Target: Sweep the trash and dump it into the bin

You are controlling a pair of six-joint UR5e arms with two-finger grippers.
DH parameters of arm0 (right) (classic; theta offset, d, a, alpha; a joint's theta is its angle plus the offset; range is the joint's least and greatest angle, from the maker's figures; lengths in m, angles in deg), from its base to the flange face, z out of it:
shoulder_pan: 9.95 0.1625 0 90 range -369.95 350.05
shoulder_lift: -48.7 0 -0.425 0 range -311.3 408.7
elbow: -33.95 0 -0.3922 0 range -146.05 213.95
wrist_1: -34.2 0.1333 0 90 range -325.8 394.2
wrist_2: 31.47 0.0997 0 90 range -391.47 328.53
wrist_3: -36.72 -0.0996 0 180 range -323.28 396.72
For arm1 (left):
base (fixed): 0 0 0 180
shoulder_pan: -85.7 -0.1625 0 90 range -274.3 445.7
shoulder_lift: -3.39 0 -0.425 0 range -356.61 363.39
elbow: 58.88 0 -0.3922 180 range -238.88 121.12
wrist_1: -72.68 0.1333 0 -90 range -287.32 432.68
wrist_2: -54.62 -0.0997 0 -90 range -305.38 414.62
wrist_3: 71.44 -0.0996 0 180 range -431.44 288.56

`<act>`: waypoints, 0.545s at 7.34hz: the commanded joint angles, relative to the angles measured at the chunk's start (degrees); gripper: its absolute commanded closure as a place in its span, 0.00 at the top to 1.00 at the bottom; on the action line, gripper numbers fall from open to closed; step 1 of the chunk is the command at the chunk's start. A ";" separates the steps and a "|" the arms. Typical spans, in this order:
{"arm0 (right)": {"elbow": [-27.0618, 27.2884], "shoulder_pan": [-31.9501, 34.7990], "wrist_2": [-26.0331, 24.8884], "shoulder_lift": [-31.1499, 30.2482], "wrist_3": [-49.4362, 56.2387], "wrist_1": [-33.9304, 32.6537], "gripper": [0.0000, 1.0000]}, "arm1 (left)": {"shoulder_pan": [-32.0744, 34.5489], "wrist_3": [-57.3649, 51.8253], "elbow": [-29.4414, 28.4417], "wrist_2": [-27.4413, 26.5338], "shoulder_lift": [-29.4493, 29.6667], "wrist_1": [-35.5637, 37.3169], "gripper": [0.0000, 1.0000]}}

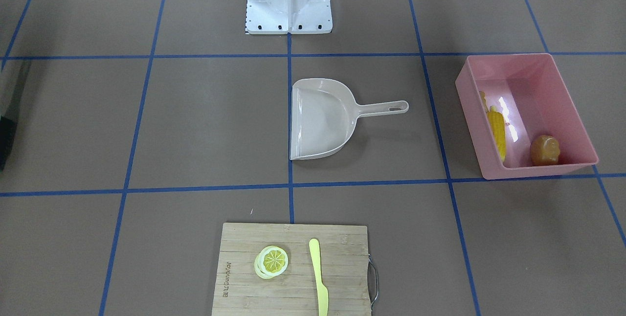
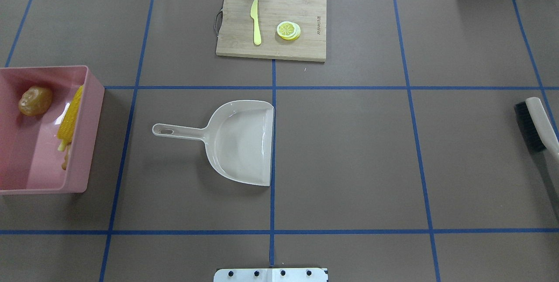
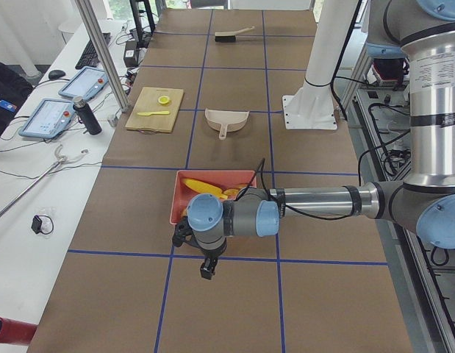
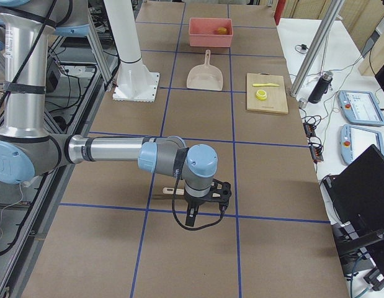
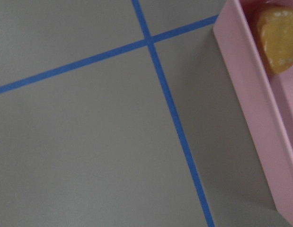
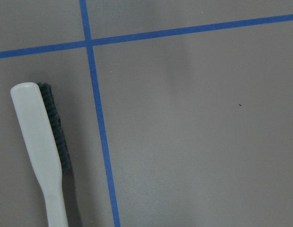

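My left claw (image 3: 206,268) hangs over the table just beside the bin (image 1: 470,115), pointing down. Only the side camera catches it, but its fingers are spread. My right claw (image 4: 192,217) hangs well above the table at the other end, close to the brush (image 2: 537,127). Its fingers are spread too.

The bin sits at my left end of the table. Inside it, the corn (image 1: 498,132) lies along the wall nearest the dustpan (image 1: 323,120). The ginger (image 2: 66,159) sits at the corn's near end against the same wall, which hides most of it. The lump (image 1: 544,150) rests apart from both, towards the bin's far side. My left wrist camera looks down on the bin's outer corner, with a blurred yellow-orange piece just inside.

The dustpan lies flat mid-table, well apart from the bin, with its handle towards the bin and its mouth along a blue tape line. The brush lies on the table at my right end, bristles facing the dustpan. At the far edge the board (image 1: 244,257) carries a lemon slice (image 1: 271,261) and a knife (image 1: 319,277), near each other but not touching.
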 commanded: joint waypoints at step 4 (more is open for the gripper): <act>0.49 0.00 0.97 -0.50 -0.02 -0.47 1.00 | 1.14 4.72 0.67 0.06 2.27 2.05 0.99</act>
